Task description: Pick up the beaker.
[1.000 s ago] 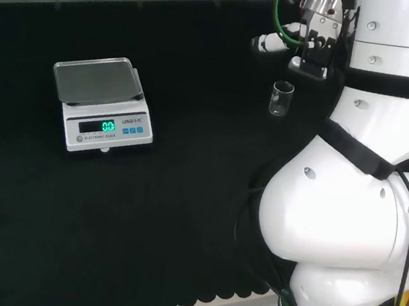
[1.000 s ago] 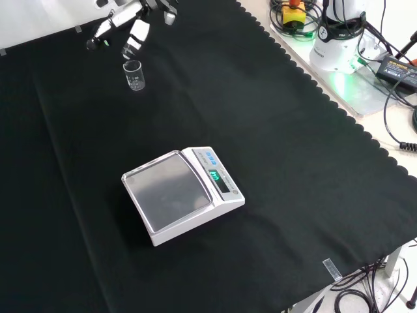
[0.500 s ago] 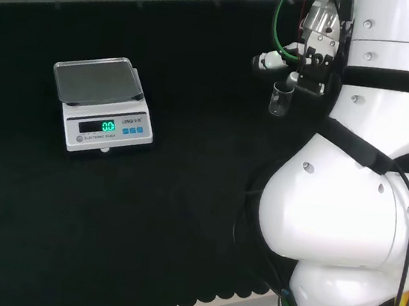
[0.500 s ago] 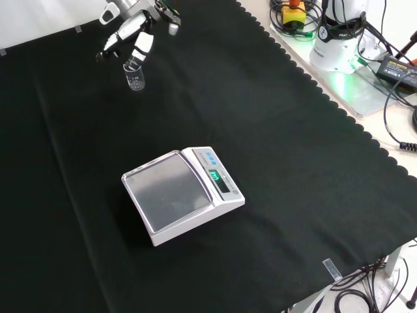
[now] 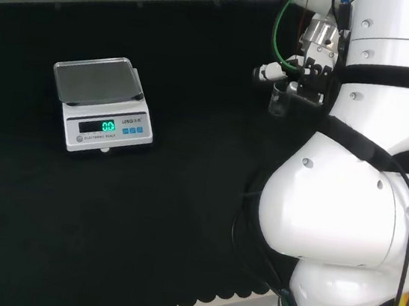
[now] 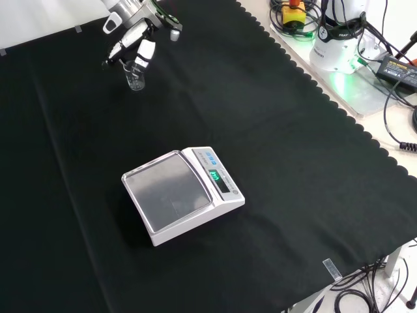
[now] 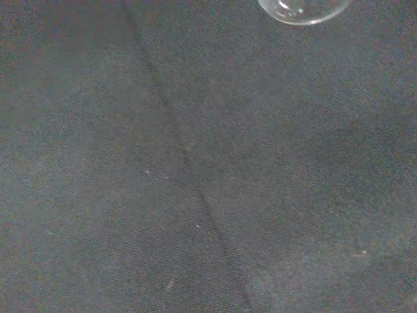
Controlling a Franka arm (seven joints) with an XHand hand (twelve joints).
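Observation:
A small clear glass beaker (image 5: 276, 104) stands upright on the black cloth, just left of the arm's white links in the head view and at the far left top in the front view (image 6: 135, 79). The black and white hand (image 5: 308, 67) hangs right over it. In the front view the hand (image 6: 138, 26) comes down from the top edge and its straight fingers (image 6: 146, 53) reach either side of the beaker's rim, with no closed grip to be seen. The wrist view catches part of the beaker's round rim (image 7: 301, 9) over bare cloth.
A white digital scale (image 5: 102, 103) with a grey pan and a lit green display sits well away from the beaker, near the cloth's middle in the front view (image 6: 181, 194). Cables and a power unit (image 6: 339, 39) lie beyond the cloth's scalloped edge.
The hand has come down from above the beaker until its fingers are level with the rim. The beaker and the scale have stayed where they were.

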